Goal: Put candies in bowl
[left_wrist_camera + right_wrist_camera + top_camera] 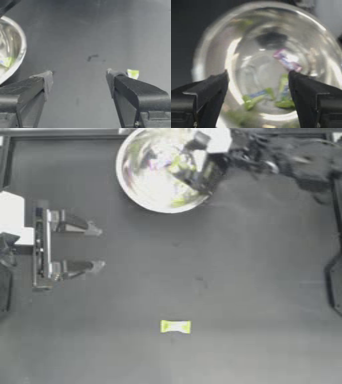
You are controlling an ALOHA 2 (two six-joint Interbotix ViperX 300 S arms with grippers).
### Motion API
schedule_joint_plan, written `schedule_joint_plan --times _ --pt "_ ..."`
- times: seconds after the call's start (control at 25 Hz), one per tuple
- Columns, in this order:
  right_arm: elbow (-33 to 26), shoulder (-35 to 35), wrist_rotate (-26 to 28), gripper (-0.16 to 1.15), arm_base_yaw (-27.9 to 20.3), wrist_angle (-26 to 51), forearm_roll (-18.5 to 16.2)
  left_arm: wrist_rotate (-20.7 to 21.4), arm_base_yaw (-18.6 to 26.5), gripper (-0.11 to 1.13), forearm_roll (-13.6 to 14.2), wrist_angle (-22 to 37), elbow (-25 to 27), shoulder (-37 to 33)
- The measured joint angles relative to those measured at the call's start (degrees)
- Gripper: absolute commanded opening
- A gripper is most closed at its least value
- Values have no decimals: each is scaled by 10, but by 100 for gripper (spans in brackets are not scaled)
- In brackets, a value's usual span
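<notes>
The shiny bowl (130, 185) stands at the table's far edge, near the middle. My right gripper (200, 163) hovers over its right half, open and holding nothing. In the right wrist view the bowl (204, 50) holds a pink-purple candy (287, 60) and yellow-green candies (254, 98) lying on its bottom below the gripper (258, 73). One yellow-green candy (175, 326) lies alone on the table toward the near edge. My left gripper (95, 248) rests open at the left side, far from that candy. The left wrist view shows the candy (133, 74) just past one finger and the bowl's rim (20, 50).
A dark raised border runs along the table's far edge (60, 134) and right side (336, 278). A faint scuff mark (93, 57) shows on the table surface ahead of the left gripper (80, 75).
</notes>
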Motion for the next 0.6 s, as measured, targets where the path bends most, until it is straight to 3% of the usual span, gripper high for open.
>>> schedule_joint_plan --times 0.32,0.6 --pt "120 -160 2 98 95 -18 7 -1 -43 98 -17 31 -11 24" --pt "204 -255 4 98 137 -57 33 -3 -82 98 -39 91 -83 101"
